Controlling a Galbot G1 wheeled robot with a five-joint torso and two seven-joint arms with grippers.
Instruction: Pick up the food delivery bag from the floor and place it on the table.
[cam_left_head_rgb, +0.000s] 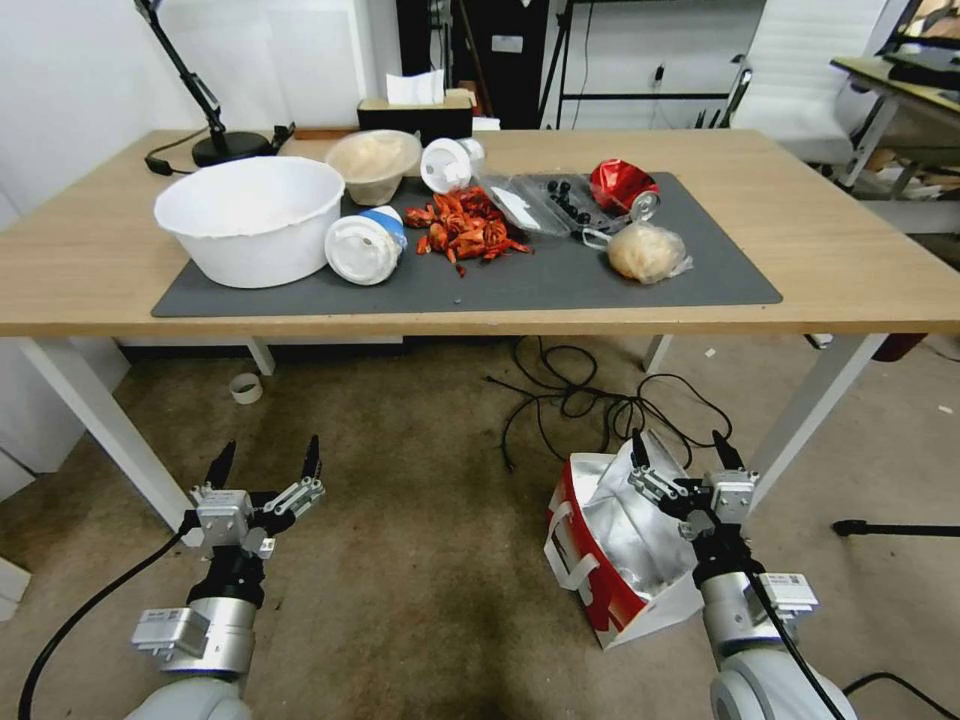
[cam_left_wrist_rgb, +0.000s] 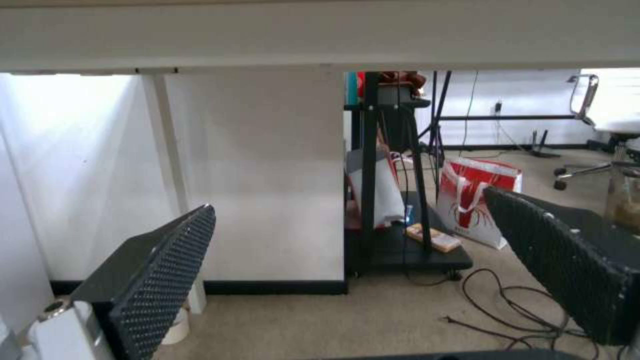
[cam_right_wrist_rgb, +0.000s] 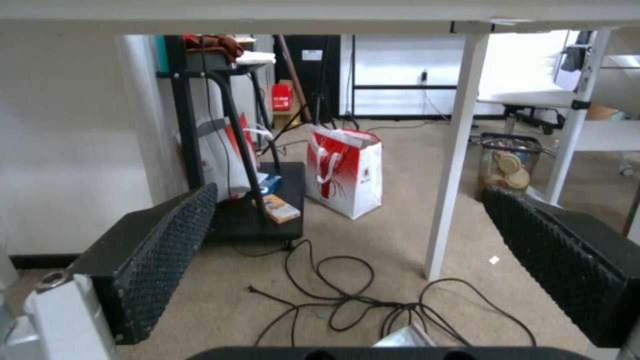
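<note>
Tools just below tabletop height, both spread wide and gripping nothing.

We see our right tool (cam_left_head_rgb: 682, 452) held level, high above the open, foil-lined mouth of the food delivery bag (cam_left_head_rgb: 600, 545), which stands on the floor (cam_left_head_rgb: 420, 520) at the near right, beside a white leg of the table (cam_left_head_rgb: 860, 270). Our left tool (cam_left_head_rgb: 266, 460) hangs over bare carpet at the near left, well apart from the bag. Loose black cables (cam_left_head_rgb: 575, 400) lie on the floor just beyond the bag, under the table.
</note>
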